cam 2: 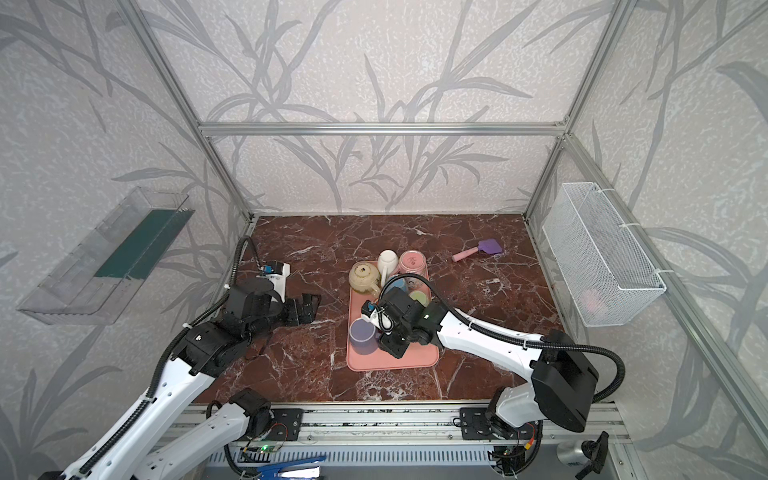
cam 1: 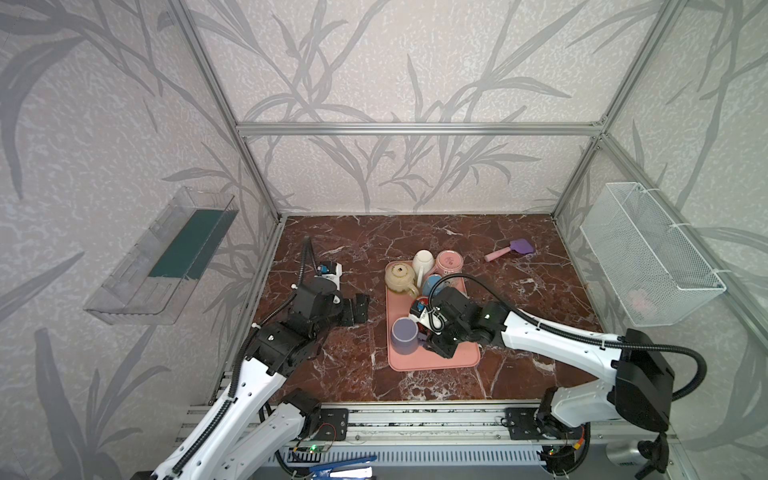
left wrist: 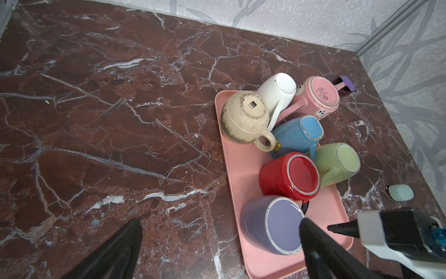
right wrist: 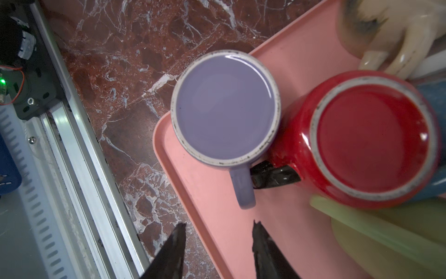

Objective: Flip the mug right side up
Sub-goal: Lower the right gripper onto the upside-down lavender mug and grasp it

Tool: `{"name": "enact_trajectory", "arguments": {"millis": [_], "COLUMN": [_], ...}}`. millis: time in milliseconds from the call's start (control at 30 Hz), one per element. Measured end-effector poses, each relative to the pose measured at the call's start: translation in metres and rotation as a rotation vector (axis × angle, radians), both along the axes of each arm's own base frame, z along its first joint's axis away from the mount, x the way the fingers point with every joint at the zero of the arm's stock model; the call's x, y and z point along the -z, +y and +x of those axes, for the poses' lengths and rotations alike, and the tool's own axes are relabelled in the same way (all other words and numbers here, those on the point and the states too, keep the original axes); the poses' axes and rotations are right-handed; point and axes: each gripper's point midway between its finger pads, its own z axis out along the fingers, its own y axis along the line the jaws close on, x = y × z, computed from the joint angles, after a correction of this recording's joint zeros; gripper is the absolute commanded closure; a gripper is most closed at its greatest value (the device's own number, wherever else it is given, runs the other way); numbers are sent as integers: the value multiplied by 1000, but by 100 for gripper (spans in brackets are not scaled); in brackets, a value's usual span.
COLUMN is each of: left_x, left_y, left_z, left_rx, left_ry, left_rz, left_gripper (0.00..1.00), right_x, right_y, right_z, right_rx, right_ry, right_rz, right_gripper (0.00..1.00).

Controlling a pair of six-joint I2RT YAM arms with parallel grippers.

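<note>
Right gripper (right wrist: 219,223), jaws apart, empty, near upside-down lilac mug (right wrist: 225,106), scuffed pale foot-ring upward; left gripper (left wrist: 220,221) likewise.

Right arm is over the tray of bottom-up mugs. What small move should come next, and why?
Probably ease the right gripper down and forward until its open jaws straddle the handle of the purple mug, then close. That mug sits bottom up on the pink tray, its handle points toward the gripper, and the jaws hold nothing.

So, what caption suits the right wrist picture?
Right pincer, open, hovers by the handle of the upside-down purple mug on the pink tray, red mug alongside.
</note>
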Motion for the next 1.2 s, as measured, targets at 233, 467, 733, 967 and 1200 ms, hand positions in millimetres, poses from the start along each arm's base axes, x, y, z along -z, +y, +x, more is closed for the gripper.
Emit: {"name": "enact_trajectory", "arguments": {"millis": [233,467,733,967,1200], "left_x": [-14,-9,-3,-3,-2], "left_y": [3,2,-2,-3,-3], "left_z": [-8,-8,-8,-8,-8], "left_rx": [21,31,48,51,53], "left_ry": [-79,-71,-54,-53,-50], "left_rz": [-15,-13,-18,-21,-24], "left_gripper": [1,1,1,1,1], "right_x": [6,18,19,38,49], "right_y": [5,3,15,19,18], "right_z": [2,5,17,17,8], "right_rx": [-58,-80,-104,-124,-150], "right_ry": [15,29,11,40,56], "right_rz": [-74,-150,-177,-225,-274], "right_gripper": [56,56,58,60,67]}}
